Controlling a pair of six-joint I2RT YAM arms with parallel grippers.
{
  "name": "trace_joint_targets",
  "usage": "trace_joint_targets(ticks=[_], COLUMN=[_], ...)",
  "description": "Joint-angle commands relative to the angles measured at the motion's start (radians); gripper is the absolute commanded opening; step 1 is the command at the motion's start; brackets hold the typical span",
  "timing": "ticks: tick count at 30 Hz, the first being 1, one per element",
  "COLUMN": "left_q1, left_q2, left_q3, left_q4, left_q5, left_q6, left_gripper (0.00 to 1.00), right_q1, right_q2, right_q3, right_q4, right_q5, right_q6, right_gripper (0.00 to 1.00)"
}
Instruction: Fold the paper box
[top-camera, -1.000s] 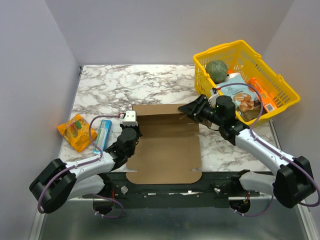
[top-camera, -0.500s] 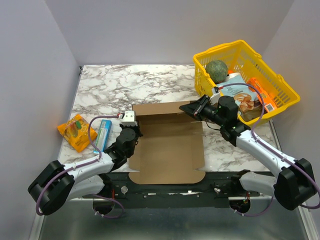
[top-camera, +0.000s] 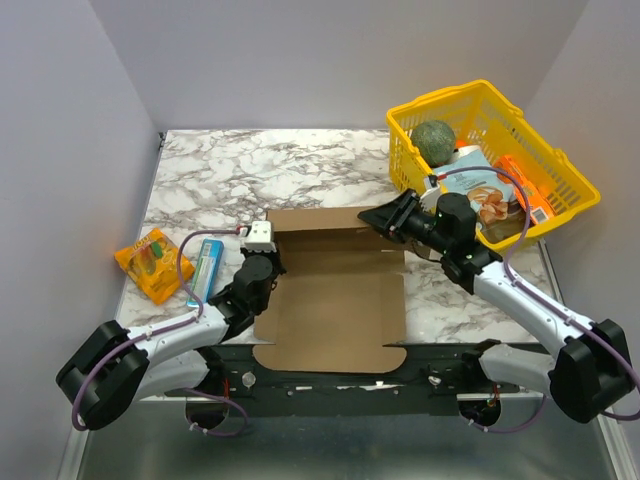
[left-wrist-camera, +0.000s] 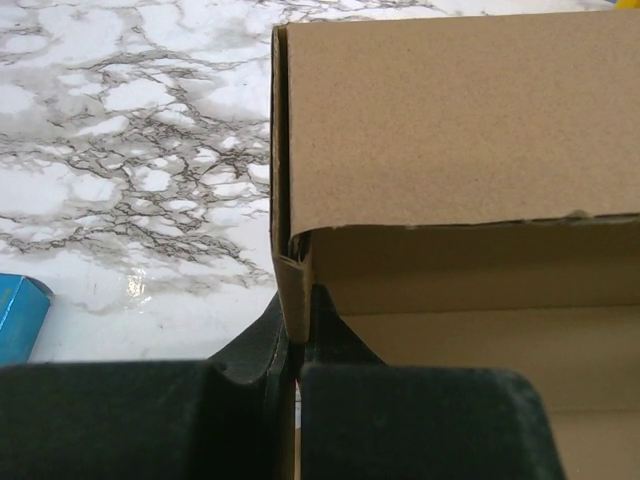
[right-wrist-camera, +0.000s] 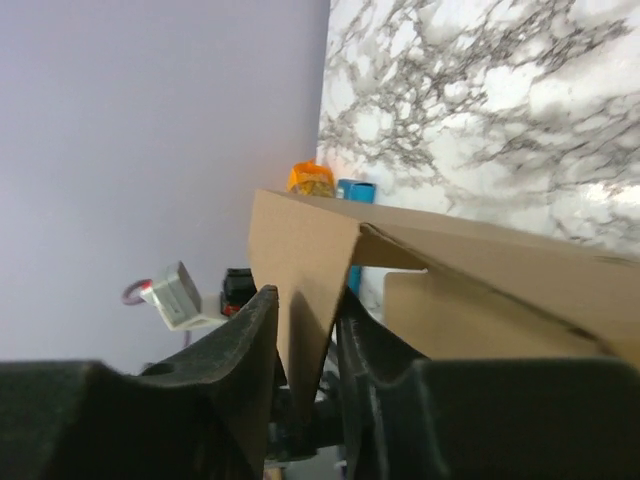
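Observation:
The paper box (top-camera: 335, 300) is a brown cardboard sheet lying partly formed in front of both arm bases, its rear wall and left wall raised. My left gripper (top-camera: 262, 264) is shut on the left wall (left-wrist-camera: 293, 270) near the rear left corner, and the wall's edge disappears between the two pads. My right gripper (top-camera: 376, 216) is at the rear right corner. Its fingers stand on either side of a raised corner flap (right-wrist-camera: 300, 270), with a gap on the left side, so it is open. The box interior (left-wrist-camera: 470, 340) lies right of the left gripper.
A yellow basket (top-camera: 470, 90) holding a green ball and packets stands at the back right, just behind my right arm. An orange packet (top-camera: 152, 262) and a small blue carton (top-camera: 205, 268) lie left of the box. Marble tabletop (top-camera: 250, 170) extends behind it.
The box's right edge swung outward to the right, then came back in. My right gripper rose slightly while its jaws narrowed and widened around the flap. The left gripper kept its hold.

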Motion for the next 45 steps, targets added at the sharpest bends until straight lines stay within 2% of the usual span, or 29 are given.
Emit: trace_joint_targets(ticks=[1,3,5,10,15,21,24,32,38,45], left_q1=[0.025,0.057,0.085,0.129,0.149,0.19,0.226,0.235,0.235,0.237], left_q2=[0.034,0.046,0.057,0.079,0.099,0.116,0.097,0.054,0.051,0.068], left_q3=[0.101,0.124,0.132,0.138,0.123,0.117,0.094,0.077,0.072,0.081], left_q4=[-0.143,-0.179,-0.193,-0.194,-0.164,-0.151,-0.128,-0.127,-0.121,-0.125], left_q5=[0.064,0.123,0.184,0.227,0.276,0.347,0.408,0.42,0.434,0.44], left_q6=[0.025,0.022,0.005,-0.006,-0.012,-0.037,-0.064,-0.072,-0.08,-0.08], left_gripper=[0.0,0.0,0.0,0.0,0.0,0.0,0.0,0.0,0.0,0.0], right_q1=[0.005,0.005,0.003,0.012,0.08,0.126,0.127,0.126,0.127,0.13], right_q2=[-0.091,-0.161,-0.211,-0.365,-0.396,-0.283,-0.219,-0.09,0.008,0.079], right_q3=[0.019,0.006,-0.029,-0.151,-0.264,-0.28,-0.275,-0.206,-0.203,-0.263], right_q4=[-0.096,-0.178,-0.219,-0.338,-0.381,-0.392,-0.392,-0.403,-0.349,-0.182], right_q5=[0.088,0.136,0.196,0.251,0.282,0.36,0.411,0.509,0.553,0.596], right_q6=[-0.14,-0.223,-0.294,-0.355,-0.378,-0.403,-0.405,-0.418,-0.414,-0.431], right_gripper=[0.62,0.72,0.74,0.74,0.69,0.69,0.75,0.78,0.78,0.78])
